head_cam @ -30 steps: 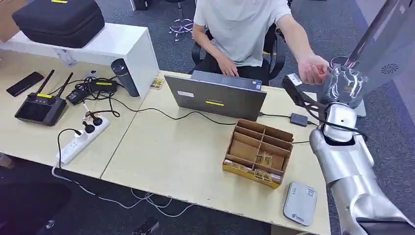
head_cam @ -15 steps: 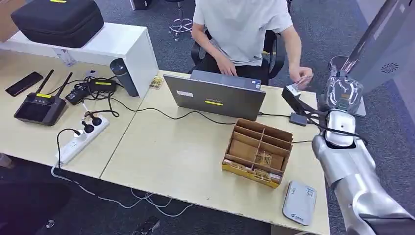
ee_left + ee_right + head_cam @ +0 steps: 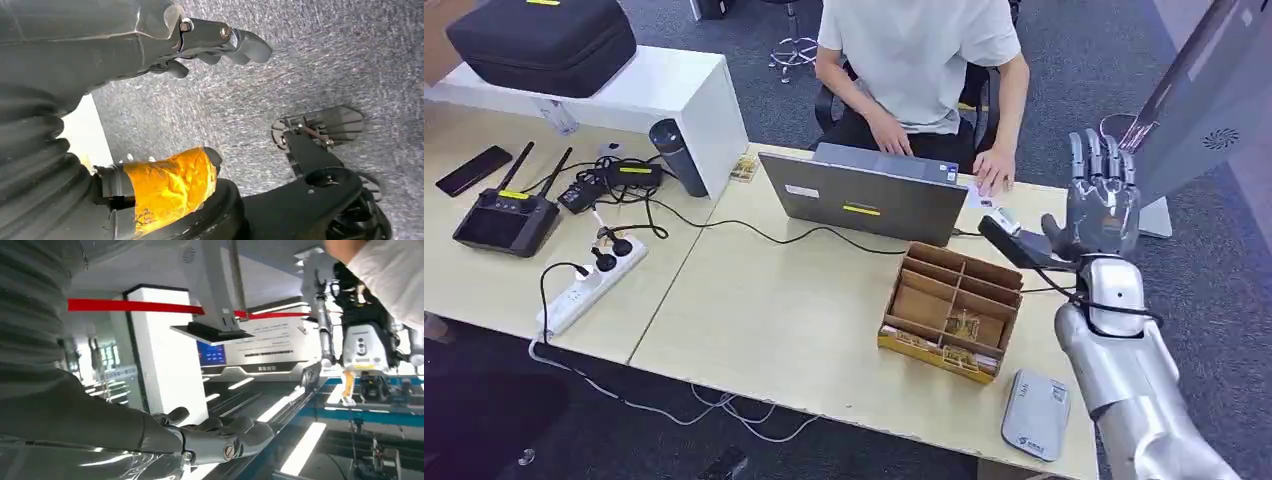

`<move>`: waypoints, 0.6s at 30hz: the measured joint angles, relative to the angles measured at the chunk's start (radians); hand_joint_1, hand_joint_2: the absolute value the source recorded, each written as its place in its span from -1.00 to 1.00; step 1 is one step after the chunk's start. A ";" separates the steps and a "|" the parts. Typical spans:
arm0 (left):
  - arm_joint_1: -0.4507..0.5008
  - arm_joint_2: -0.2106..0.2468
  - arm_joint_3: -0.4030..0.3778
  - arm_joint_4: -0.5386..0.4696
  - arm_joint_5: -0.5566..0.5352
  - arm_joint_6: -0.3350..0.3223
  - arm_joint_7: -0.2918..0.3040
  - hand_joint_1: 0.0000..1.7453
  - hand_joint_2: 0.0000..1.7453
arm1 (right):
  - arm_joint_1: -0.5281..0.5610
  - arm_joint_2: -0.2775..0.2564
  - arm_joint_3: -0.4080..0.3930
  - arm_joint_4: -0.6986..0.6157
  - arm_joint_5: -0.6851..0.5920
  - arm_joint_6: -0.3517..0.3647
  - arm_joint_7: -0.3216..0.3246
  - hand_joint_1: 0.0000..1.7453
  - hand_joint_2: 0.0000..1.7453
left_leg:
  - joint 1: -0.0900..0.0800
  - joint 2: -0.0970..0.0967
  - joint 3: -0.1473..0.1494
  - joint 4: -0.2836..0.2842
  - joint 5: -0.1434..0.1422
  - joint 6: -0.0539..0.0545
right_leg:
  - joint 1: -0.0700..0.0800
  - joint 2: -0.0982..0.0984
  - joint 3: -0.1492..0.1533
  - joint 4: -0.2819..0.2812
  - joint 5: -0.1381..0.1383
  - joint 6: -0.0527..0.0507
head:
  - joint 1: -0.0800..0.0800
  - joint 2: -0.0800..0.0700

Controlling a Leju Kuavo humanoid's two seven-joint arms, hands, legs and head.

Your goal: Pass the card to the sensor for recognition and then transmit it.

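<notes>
The robot's right hand (image 3: 1102, 205) is up in the air at the far right end of the tabletop (image 3: 754, 300), with its fingers (image 3: 1096, 160) straight, spread apart and pointing up. It holds nothing. In the right wrist view the same hand (image 3: 220, 437) shows with its fingers a little bent and nothing in them. The left hand (image 3: 220, 42) hangs low over the grey carpet (image 3: 325, 60), and its dark fingers are curled in a bit, but I cannot tell if it is open or closed. A person in a white shirt (image 3: 919, 55) sits on the far side of the tabletop behind a grey laptop (image 3: 864, 195). The person's hand (image 3: 992, 172) rests flat on the tabletop just beside the laptop. A small white thing (image 3: 984, 200) lies right by that hand, and it may be the card, but it is too small to be sure. The sensor (image 3: 1036, 413), a flat grey box, lies near the front edge of the tabletop, close to the robot's right arm. A brown cardboard box with little compartments (image 3: 952, 310) sits between the laptop and the sensor. On the left side are a white power strip (image 3: 589, 280), a black remote with two antennas (image 3: 506, 220) and a black phone (image 3: 474, 170). A big black case (image 3: 542, 40) sits on a white shelf (image 3: 674, 95).
</notes>
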 joint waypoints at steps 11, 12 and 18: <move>0.028 -0.001 0.029 0.000 0.017 0.000 -0.024 -1.00 1.00 | 0.246 -0.020 -0.019 -0.337 -0.136 0.045 -0.105 -1.00 1.00 | 0.000 0.001 -0.001 0.000 -0.001 -0.001 | 0.000 0.001 -0.001 0.000 0.000 0.000 | 0.000 0.000; 0.029 -0.001 0.032 0.000 0.023 -0.001 -0.028 -1.00 1.00 | 0.273 -0.022 -0.021 -0.371 -0.170 0.050 -0.127 -1.00 1.00 | 0.000 0.000 -0.001 0.000 -0.001 -0.001 | 0.000 0.000 -0.001 0.000 0.000 0.000 | 0.000 0.000; 0.041 -0.002 0.051 0.000 0.037 -0.001 -0.033 -1.00 1.00 | 0.529 -0.026 -0.021 -0.622 -0.217 0.035 -0.212 -1.00 1.00 | 0.001 -0.002 -0.002 -0.001 -0.003 -0.002 | 0.001 -0.001 -0.001 0.000 -0.002 -0.001 | 0.000 0.000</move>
